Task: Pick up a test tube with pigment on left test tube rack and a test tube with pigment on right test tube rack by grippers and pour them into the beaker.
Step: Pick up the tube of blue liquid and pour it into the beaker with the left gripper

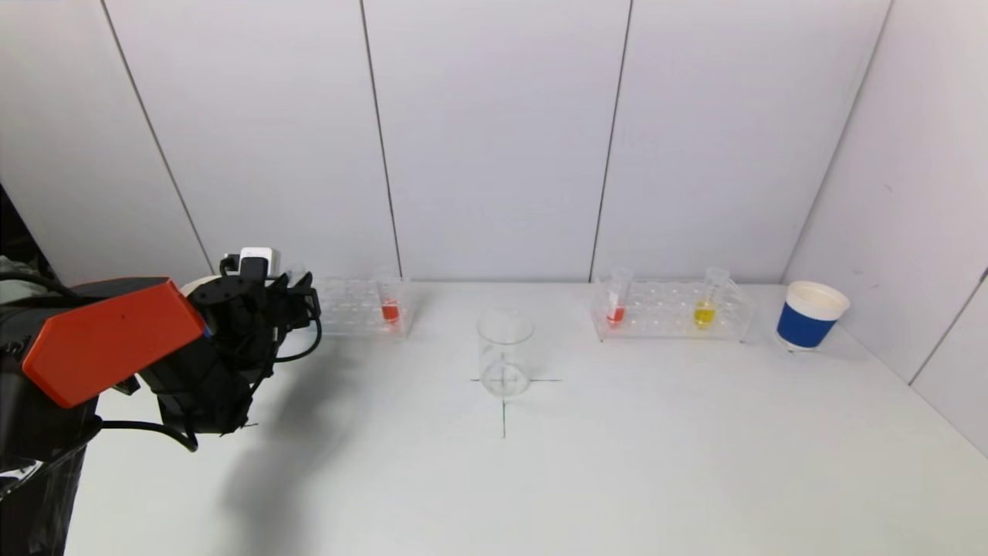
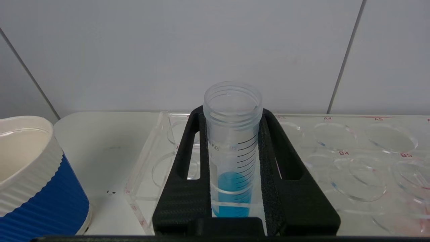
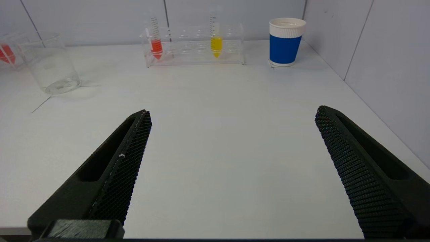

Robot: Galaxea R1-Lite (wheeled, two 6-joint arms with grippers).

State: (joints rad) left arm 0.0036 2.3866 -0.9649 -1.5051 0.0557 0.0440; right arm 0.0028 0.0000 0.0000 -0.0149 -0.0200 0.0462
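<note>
Now the step in hand is the lift of the left tube, and it looks best done straight up: the blue-pigment test tube [image 2: 232,148] stands upright in a hole at the outer end of the left test tube rack [image 2: 336,148], near the table's far left corner, so a vertical pull should clear the hole without dragging the clear rack along. I judge the tube should stay upright until it hangs over the beaker [image 1: 505,352], which stands at the middle of the table on a cross mark, between the two racks; any early tilt could spill, as the tube is uncapped.

The left gripper [image 2: 232,174] has its jaws pressed against the tube's two sides, pinching it below the threaded mouth, with the blue liquid low between the pads. A blue-and-white paper cup [image 2: 30,174] stands just beside that end of the rack, so the lift should not swing outward. An orange tube [image 1: 390,303] sits at the rack's inner end.

The right gripper [image 3: 231,161] hangs over the near right part of the table, its jaws spread wide and touching nothing. The right test tube rack [image 3: 195,47] along the far edge holds a red tube [image 3: 156,42] and a yellow tube [image 3: 216,42].
</note>
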